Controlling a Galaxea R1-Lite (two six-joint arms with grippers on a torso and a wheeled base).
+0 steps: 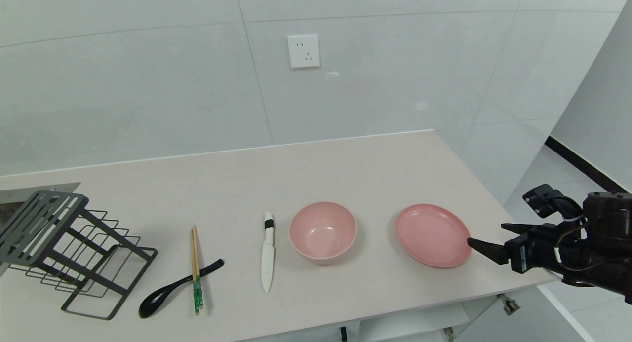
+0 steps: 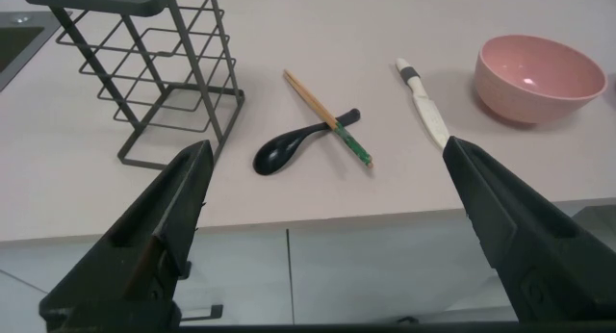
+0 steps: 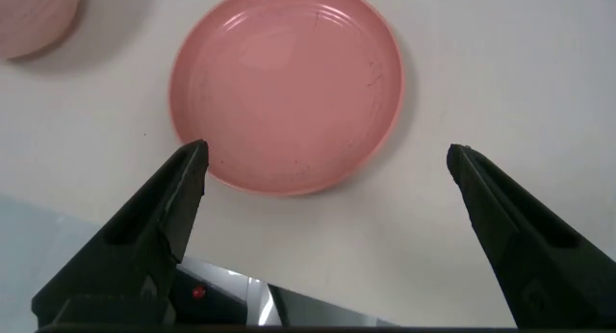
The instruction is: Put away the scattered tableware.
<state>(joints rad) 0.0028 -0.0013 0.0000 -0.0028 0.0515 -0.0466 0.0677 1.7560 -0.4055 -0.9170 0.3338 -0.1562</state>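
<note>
Since the right gripper [image 1: 486, 234] hangs with jaws wide apart, the pink plate [image 3: 289, 83] lying flat on the counter [image 1: 345, 174] just ahead of and between them, I judge it should pinch the thin raised rim rather than the smooth, glossy, shallow well. The left gripper [image 2: 327, 155] has its jaws likewise spread, the black spoon [image 2: 279, 155] and wooden chopsticks [image 2: 322, 114] lying ahead of them.

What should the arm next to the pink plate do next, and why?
Probably ease the right gripper forward and down so its open fingers straddle the nearest rim of the shallow round pink plate. The gripper is open and empty, its tips beside the plate's edge. The plate lies flat on the beige countertop, far from the black wire rack.
</note>
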